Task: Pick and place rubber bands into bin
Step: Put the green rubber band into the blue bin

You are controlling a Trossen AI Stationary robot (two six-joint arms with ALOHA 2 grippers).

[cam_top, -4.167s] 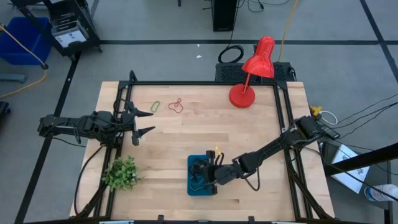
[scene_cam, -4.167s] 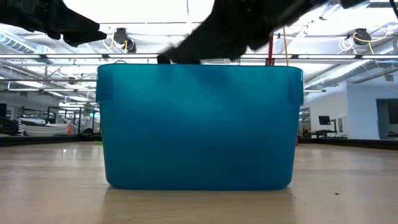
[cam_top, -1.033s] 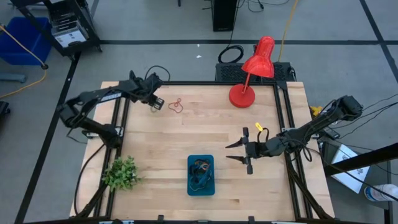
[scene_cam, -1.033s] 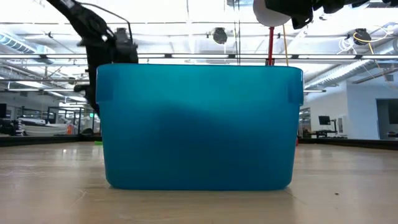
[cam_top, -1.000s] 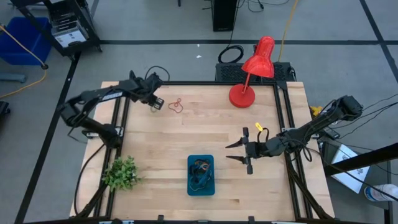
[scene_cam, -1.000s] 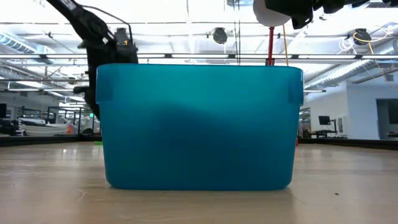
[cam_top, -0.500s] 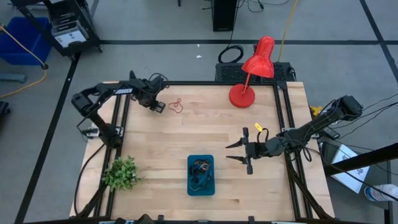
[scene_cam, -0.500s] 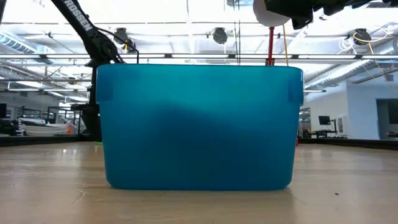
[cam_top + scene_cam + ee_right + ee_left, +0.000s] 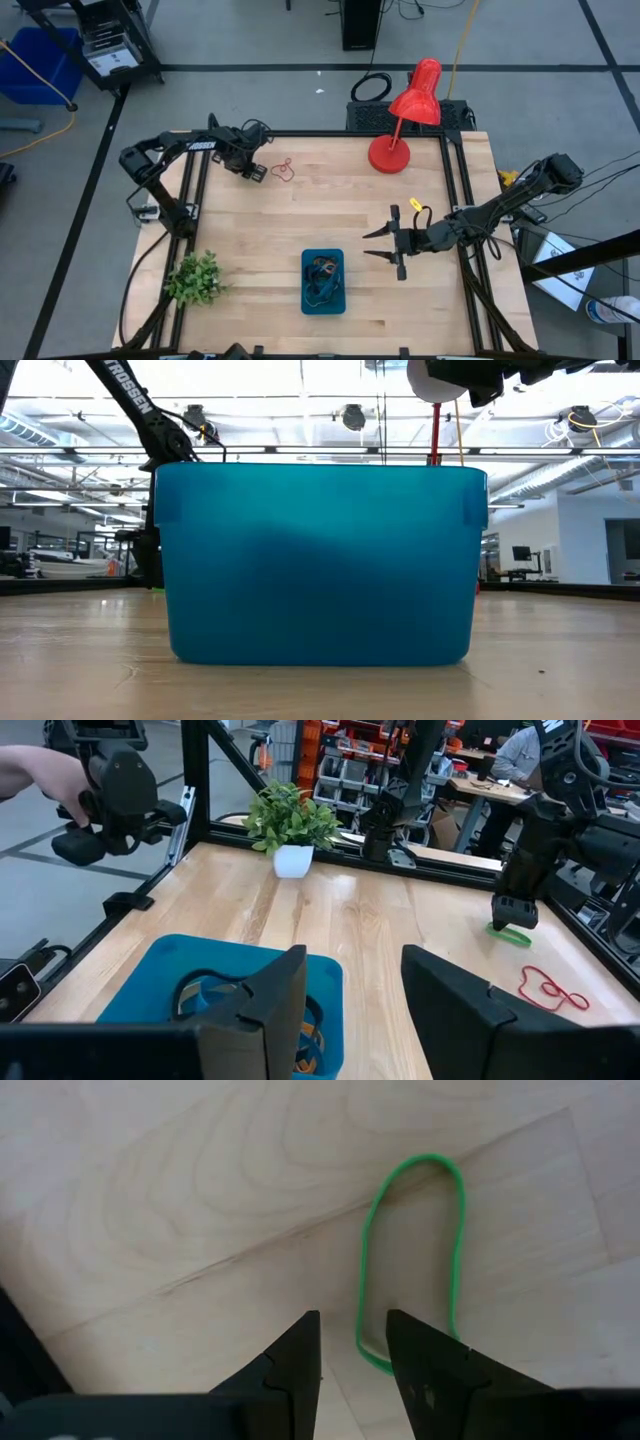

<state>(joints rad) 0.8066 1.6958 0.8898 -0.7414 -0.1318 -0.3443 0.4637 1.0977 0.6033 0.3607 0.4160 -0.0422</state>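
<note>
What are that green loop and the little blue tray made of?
The green loop looks like rubber: thin, matte, lying limp and flat on the table, which shows pale wood grain. The blue tray seems to be moulded plastic, smooth with a slight sheen and rounded corners.

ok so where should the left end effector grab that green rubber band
Pinch the near end of the green rubber band, where the left end effector already straddles one strand. Come straight down from above: the loop lies flat on the table as a long narrow oval, so closing across one thin strand at the end should lift it more cleanly than spanning both.
</note>
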